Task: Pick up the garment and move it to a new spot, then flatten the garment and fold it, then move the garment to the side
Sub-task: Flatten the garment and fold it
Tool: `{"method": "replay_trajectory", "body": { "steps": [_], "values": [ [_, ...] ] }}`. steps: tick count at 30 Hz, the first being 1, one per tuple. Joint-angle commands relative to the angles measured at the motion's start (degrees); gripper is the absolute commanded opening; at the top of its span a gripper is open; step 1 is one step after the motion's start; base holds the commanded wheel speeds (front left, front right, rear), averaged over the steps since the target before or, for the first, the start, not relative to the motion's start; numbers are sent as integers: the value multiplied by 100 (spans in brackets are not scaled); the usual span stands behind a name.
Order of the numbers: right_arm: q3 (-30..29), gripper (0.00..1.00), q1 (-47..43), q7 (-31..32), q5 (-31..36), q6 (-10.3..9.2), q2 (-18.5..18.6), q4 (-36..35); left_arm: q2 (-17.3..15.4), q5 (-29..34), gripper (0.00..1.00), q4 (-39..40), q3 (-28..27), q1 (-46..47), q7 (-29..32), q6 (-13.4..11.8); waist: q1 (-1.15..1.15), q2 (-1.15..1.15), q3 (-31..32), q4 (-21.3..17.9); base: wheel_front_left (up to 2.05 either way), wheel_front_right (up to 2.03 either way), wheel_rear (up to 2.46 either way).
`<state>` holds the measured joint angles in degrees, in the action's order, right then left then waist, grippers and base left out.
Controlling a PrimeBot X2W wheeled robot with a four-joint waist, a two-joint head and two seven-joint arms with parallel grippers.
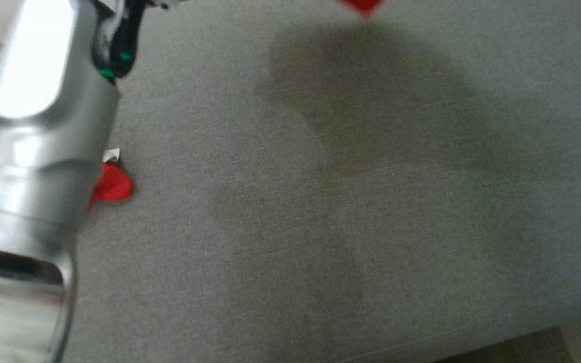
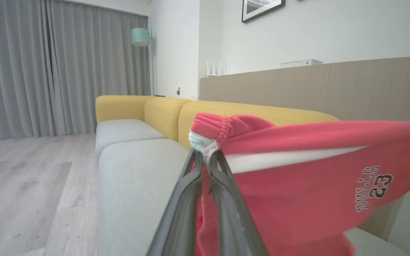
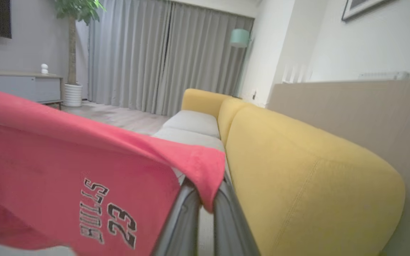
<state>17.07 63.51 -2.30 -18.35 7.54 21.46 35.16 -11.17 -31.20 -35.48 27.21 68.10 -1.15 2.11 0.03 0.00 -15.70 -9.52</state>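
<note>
The garment (image 2: pixel 297 192) is a red piece of sportswear with "BULLS 23" printed on it, and it hangs stretched between my two grippers above the grey sofa seat (image 1: pixel 350 212). My left gripper (image 2: pixel 205 155) is shut on a bunched corner with ribbed red and pale trim. My right gripper (image 3: pixel 205 193) is shut on another corner, whose red cloth (image 3: pixel 66 167) drapes over the fingertips. In the head view my silver left forearm (image 1: pixel 33 151) covers the left side, with other red cloth lying beside it and a red bit of the garment (image 1: pixel 113 184) showing at the top edge.
The yellow sofa backrest (image 3: pixel 297 170) runs along the seat, with a beige panel (image 2: pixel 315 85) behind it. Wooden floor (image 2: pixel 23 185), grey curtains (image 2: pixel 48 67) and a floor lamp (image 2: pixel 140 37) lie beyond the sofa's end. A potted plant (image 3: pixel 72 53) stands by a low cabinet (image 3: pixel 20 85).
</note>
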Motion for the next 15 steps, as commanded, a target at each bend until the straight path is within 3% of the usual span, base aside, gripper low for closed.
{"method": "replay_trajectory", "body": {
  "steps": [1,9,15],
  "values": [
    [-116,0,10,-113,9,-5,32,103,-245,30,0,-67,-243,157,-112,-9,-3,0,-55,57,0,0,0],
    [550,0,-706,27,-466,-5,11,1367,278,-137,0,-1114,176,-697,-535,356,-3,0,-58,324,0,0,0],
    [1665,0,-1568,694,-1353,-5,431,1318,367,-118,0,-1524,643,-1667,-549,471,-3,0,156,496,0,0,0]
  ]
}}
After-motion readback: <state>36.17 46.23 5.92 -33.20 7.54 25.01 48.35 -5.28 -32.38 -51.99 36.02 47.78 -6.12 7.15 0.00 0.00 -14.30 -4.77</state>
